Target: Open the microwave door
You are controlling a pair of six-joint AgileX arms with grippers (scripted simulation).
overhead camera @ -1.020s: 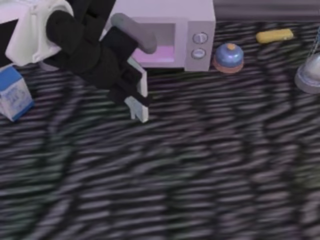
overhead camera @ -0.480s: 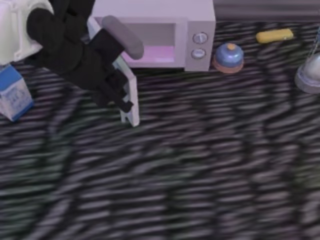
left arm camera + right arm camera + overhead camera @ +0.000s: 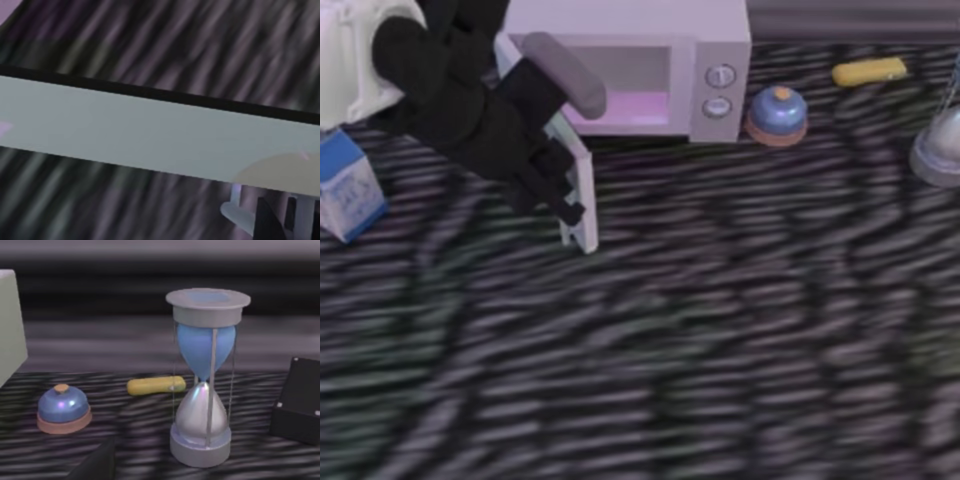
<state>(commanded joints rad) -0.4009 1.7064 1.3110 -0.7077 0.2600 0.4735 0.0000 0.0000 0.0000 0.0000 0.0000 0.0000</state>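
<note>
**Door swung wide, left claw at its free edge: risks from here**

We have the left claw at the outer end of the microwave door, which stands swung out from the microwave toward the front of the counter. The oven body sits behind the claw, its cavity open to view. Whether the claw is apart or clamped on the handle, we cannot tell: the arm covers it from above, and the left wrist view shows only the door's pale edge and part of the claw's dark fingers at the handle.

Judged risks:
- If we pull further past the hinge limit, the whole microwave may drag or twist on the counter.
- If the claw lets go at an angle, it may catch the handle and nudge the door back toward shut.
- The milk carton, off to the arm's outer side, could be struck by the elbow on retreat.

Right claw: only partly in view; its camera faces the hourglass, bell and yellow bar.
</note>
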